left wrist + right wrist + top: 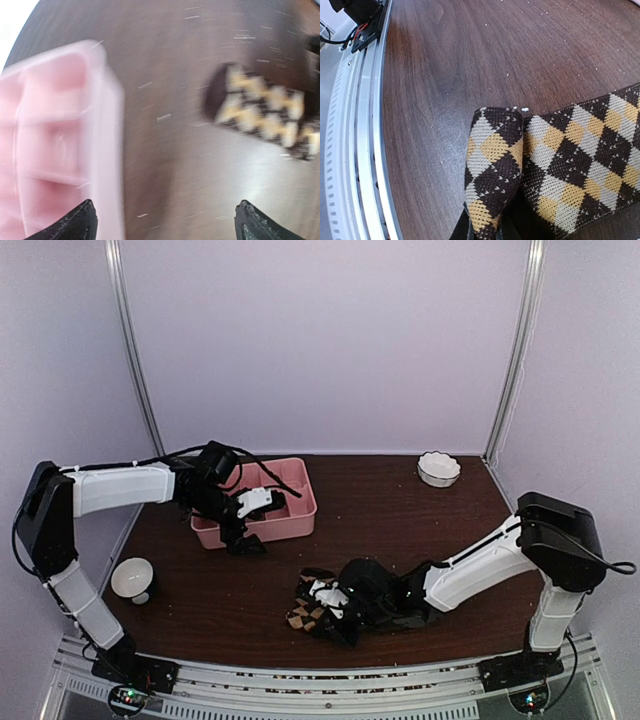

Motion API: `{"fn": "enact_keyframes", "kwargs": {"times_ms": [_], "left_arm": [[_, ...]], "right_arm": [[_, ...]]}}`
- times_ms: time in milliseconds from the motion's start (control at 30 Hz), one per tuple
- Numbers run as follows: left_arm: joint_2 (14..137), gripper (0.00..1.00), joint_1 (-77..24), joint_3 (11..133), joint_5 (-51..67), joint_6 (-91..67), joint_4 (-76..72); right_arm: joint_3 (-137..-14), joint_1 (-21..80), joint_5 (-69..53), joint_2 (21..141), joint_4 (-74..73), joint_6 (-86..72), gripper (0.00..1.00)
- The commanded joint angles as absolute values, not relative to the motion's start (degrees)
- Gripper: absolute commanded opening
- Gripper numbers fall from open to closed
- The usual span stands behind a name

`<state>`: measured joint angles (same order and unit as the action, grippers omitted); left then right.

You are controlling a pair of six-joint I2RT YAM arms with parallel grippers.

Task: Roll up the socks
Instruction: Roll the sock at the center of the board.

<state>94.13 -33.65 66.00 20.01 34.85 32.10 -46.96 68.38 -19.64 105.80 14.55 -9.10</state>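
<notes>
The right hand point(482, 231) was clamped on a fold of the brown-and-tan checkered fabric sock point(580, 150) at six o'clock on the table point(495, 60). The left hand point(167, 222) gaped empty near ten o'clock. That thin pinch might slip, undoing the fold.

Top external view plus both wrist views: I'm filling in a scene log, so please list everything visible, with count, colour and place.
table: one, dark brown wood, under everything
tray: one, pink, divided, far left of centre
scalloped bowl: one, white, far right corner
small bowl: one, white, left edge
checkered sock: one folded or two, cannot tell; dark brown and tan; near centre
left hand: one, black fingers, open, empty, over the table beside the tray
right hand: one, black, shut on a fold of the checkered sock
</notes>
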Motion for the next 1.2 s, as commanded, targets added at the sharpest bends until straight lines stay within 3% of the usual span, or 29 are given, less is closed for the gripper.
{"fn": "enact_keyframes", "kwargs": {"times_ms": [0,167,233,300,400,600,833,1033,1167], "left_arm": [[90.2,0.98,-31.0,65.1,21.5,34.0,31.7],[84.9,0.98,-28.9,62.1,14.8,27.6,24.4],[87.9,0.97,-28.0,67.7,24.0,35.7,36.0],[85.6,0.97,-29.2,65.5,27.3,38.8,35.2],[81.2,0.96,-35.3,59.6,29.5,45.0,33.8],[87.6,0.88,-51.0,58.6,25.6,46.7,37.6],[95.6,0.66,-57.8,59.0,24.6,42.0,33.2],[98.2,0.43,-58.4,58.3,22.4,39.6,27.5],[101.1,0.34,-58.4,59.3,22.1,39.0,27.4]], "right_arm": [[-43.3,67.7,-25.1,110.0,4.0,-14.9,0.00],[-43.1,66.2,-28.3,110.3,4.8,-17.3,0.00],[-43.7,65.6,-29.0,110.6,4.1,-17.7,0.00],[-43.9,64.7,-30.0,111.0,4.4,-18.9,0.00],[-44.0,62.0,-32.2,112.3,5.5,-22.4,0.00],[-44.6,58.0,-37.5,115.8,8.2,-30.4,0.00],[-45.0,56.3,-40.2,119.5,10.2,-37.2,0.00],[-44.5,56.3,-39.8,120.1,13.0,-41.4,0.00],[-44.8,56.3,-38.3,119.6,12.8,-42.2,0.00]]}}
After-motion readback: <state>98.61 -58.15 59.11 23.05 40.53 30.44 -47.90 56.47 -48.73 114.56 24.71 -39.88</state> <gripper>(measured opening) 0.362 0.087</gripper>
